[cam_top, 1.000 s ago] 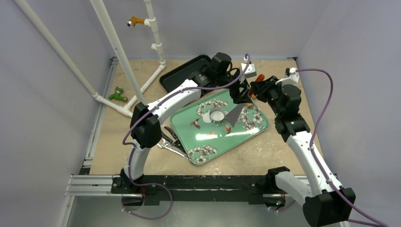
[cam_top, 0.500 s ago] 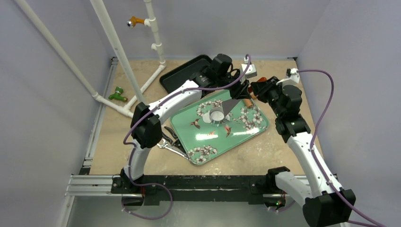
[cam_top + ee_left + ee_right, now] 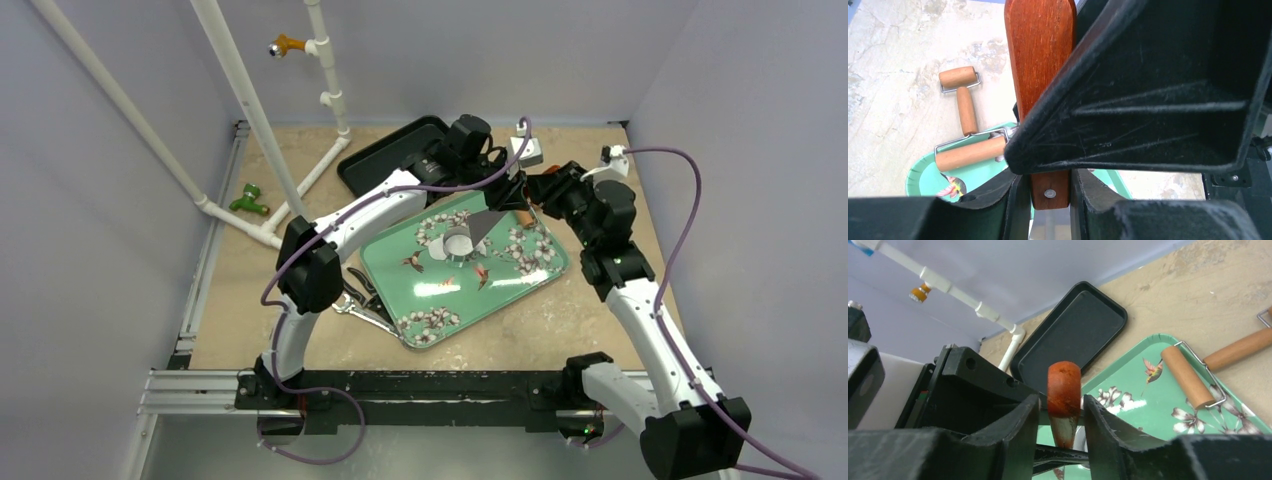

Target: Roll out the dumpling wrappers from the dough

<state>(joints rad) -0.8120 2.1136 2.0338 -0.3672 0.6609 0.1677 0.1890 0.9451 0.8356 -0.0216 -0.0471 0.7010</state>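
A green flowered tray holds a shiny metal ring cutter with a thin white dumpling wrapper beside it on the left. My left gripper is shut on the red-brown wooden handle of a scraper, whose grey blade hangs over the ring. In the left wrist view my left gripper clamps the handle on both sides. My right gripper is open around the rounded handle end, with small gaps either side. It shows in the top view beside the left gripper.
A wooden roller lies on the tray's far corner, a second roller on the table beside it. A black tray sits at the back. A metal wrench and black-handled pliers lie left of the green tray. White pipes cross the left side.
My left gripper has closed on the scraper's handle. My right gripper has opened and now sits around the handle's end.
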